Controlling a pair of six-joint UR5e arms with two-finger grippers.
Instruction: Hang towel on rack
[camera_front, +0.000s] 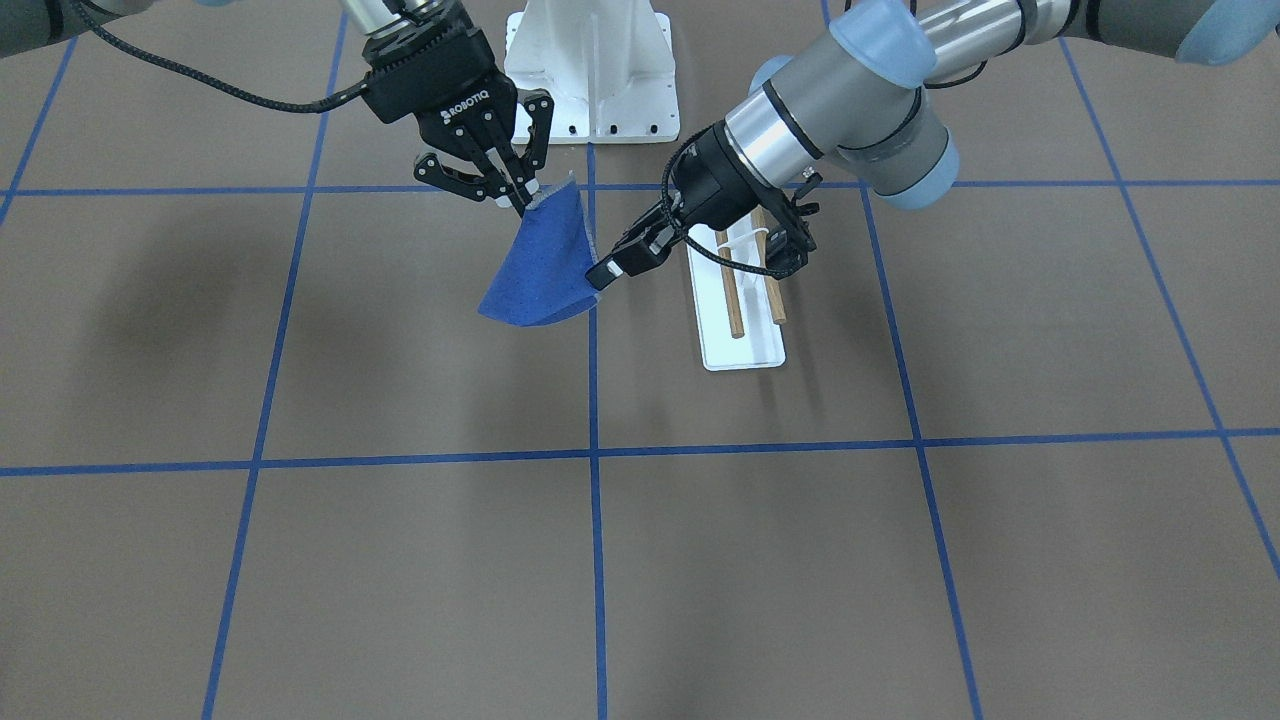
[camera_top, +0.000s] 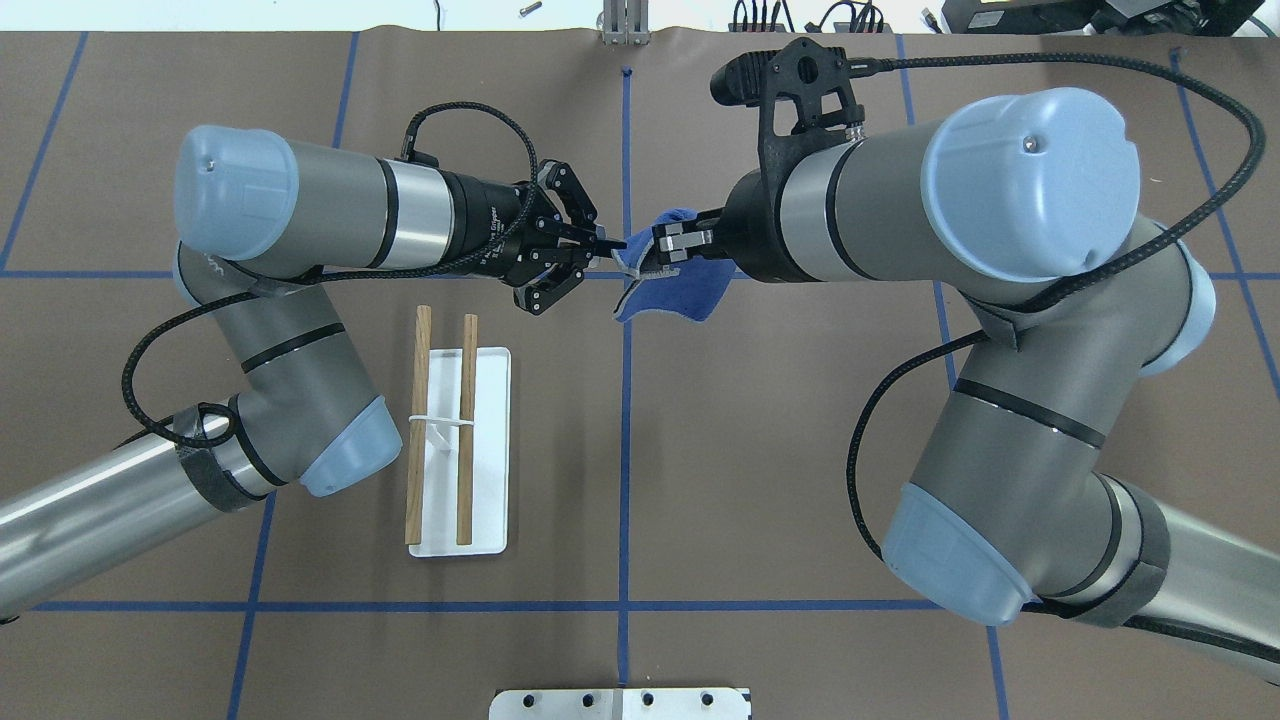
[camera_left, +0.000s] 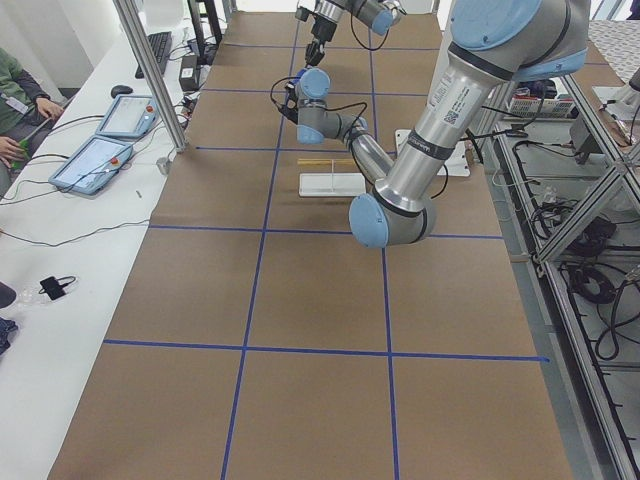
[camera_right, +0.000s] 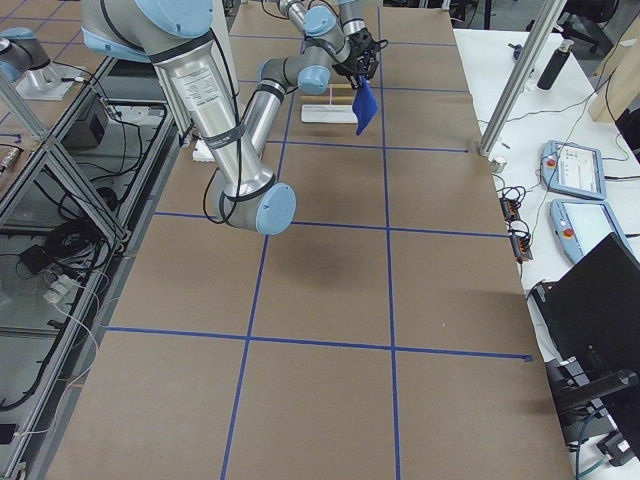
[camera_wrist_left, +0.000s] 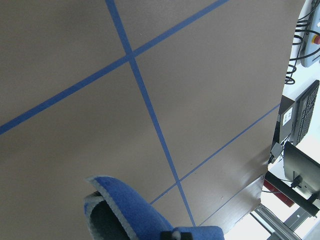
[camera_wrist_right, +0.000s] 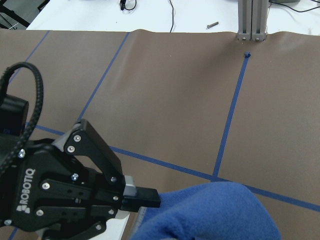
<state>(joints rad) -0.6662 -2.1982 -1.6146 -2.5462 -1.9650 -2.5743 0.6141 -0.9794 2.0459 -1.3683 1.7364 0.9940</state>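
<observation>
The royal-blue towel (camera_front: 540, 265) hangs in the air between my two grippers, above the table. My right gripper (camera_front: 527, 197) is shut on its upper corner. My left gripper (camera_front: 603, 277) is shut on its lower corner at the side toward the rack. In the overhead view the left gripper (camera_top: 615, 247) and right gripper (camera_top: 665, 250) face each other with the towel (camera_top: 685, 285) between them. The rack (camera_top: 490, 450), a white base with two brown dowels (camera_top: 465, 430), stands on the table beside the left arm; nothing hangs on it. The left forearm partly covers it in the front view (camera_front: 745, 345).
The large white bolted pedestal (camera_front: 592, 70) stands at the robot's side of the table, its top edge showing in the overhead view (camera_top: 620, 703). Blue tape lines (camera_front: 594, 455) grid the brown table. Tablets (camera_left: 95, 160) and cables lie on the operators' bench.
</observation>
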